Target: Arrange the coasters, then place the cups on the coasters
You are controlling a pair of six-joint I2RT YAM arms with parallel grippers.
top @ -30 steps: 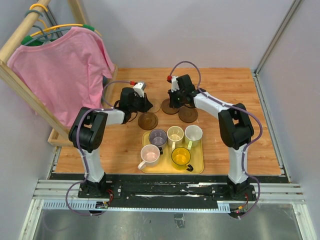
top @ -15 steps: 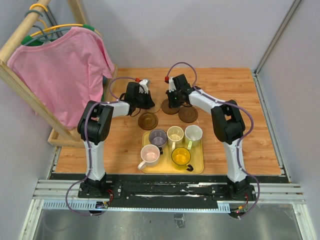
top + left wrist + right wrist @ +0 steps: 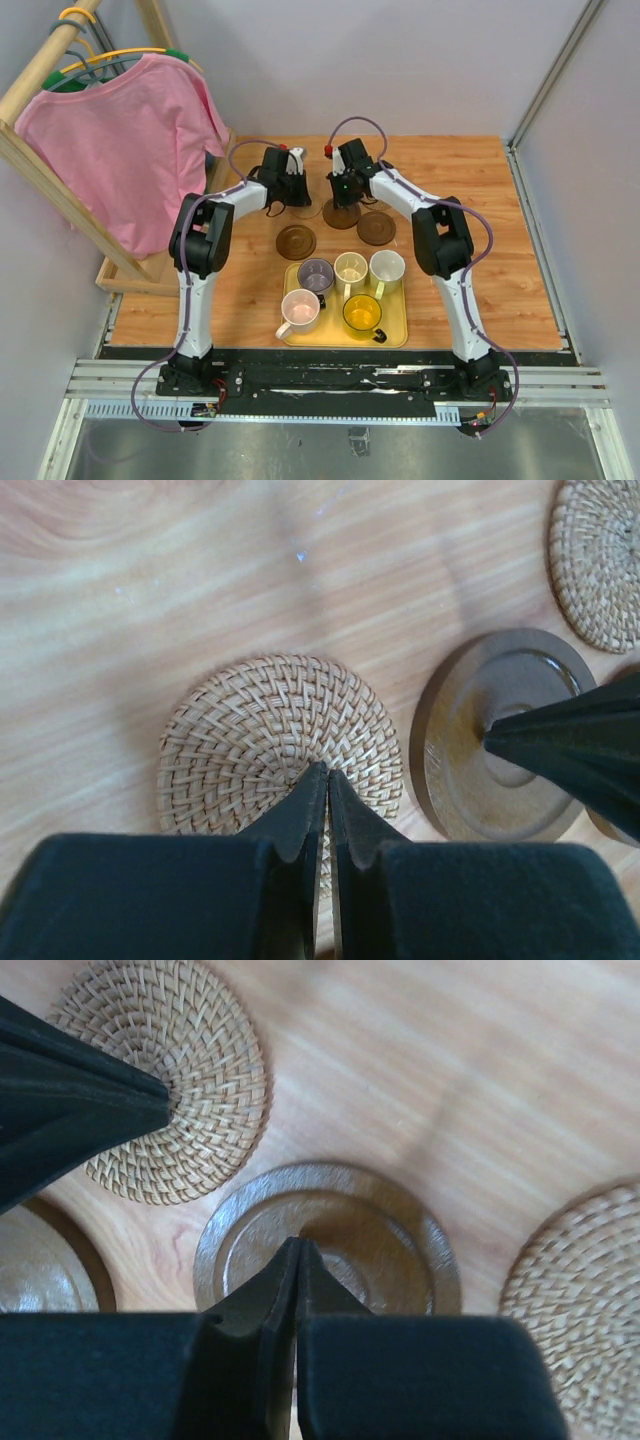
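Both arms have reached farther toward 12 o'clock than a second ago. Now the left gripper (image 3: pixel 327 776), closed and empty, rests its tips on a tan woven coaster (image 3: pixel 250 730). The right gripper (image 3: pixel 297 1248), likewise closed, presses a dark brown coaster (image 3: pixel 400 1250) at the woven one's 3 o'clock. Coaster arranging is in hand. The cups (image 3: pixel 351 267) wait on the yellow tray (image 3: pixel 292 338) at 6 o'clock. Next, each disc likely needs sliding into its own spot, apart from the others.

Left arm (image 3: pixel 232 197), right arm (image 3: pixel 402 196) extended; fingers (image 3: pixel 300 820) closed.
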